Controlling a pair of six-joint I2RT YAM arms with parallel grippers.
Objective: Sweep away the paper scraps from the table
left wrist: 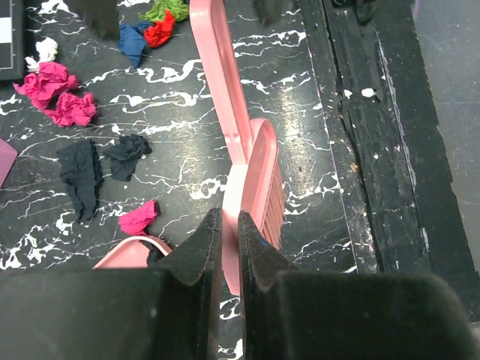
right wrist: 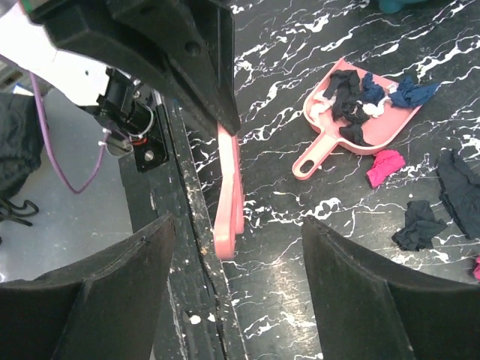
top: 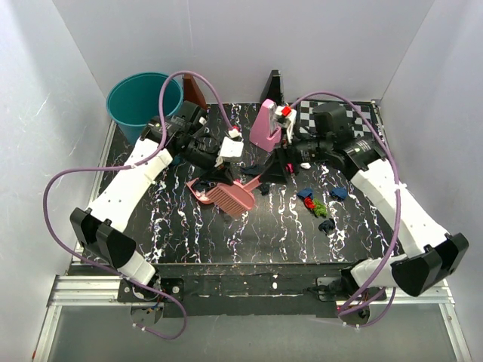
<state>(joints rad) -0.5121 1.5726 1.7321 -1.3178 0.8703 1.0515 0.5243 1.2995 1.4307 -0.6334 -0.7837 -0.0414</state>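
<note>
My left gripper (left wrist: 229,217) (top: 223,175) is shut on a pink brush (left wrist: 255,187) (top: 232,197), whose long handle (left wrist: 214,60) points away across the table (top: 181,234). My right gripper (right wrist: 238,221) is open. The handle's free end (right wrist: 227,225) shows between its fingers and touches neither. A pink dustpan (right wrist: 375,124) (top: 201,188) lies flat beside the brush, with dark, blue and white paper scraps (right wrist: 352,97) inside. Loose scraps lie on the table: magenta (left wrist: 52,82), dark (left wrist: 79,176), blue (top: 306,194) and green and red (top: 318,207).
A teal bucket (top: 143,102) stands at the back left. An upright pink object (top: 266,124) and a chessboard (top: 343,113) are at the back right. The table's near edge rail (right wrist: 176,217) runs just beside the brush.
</note>
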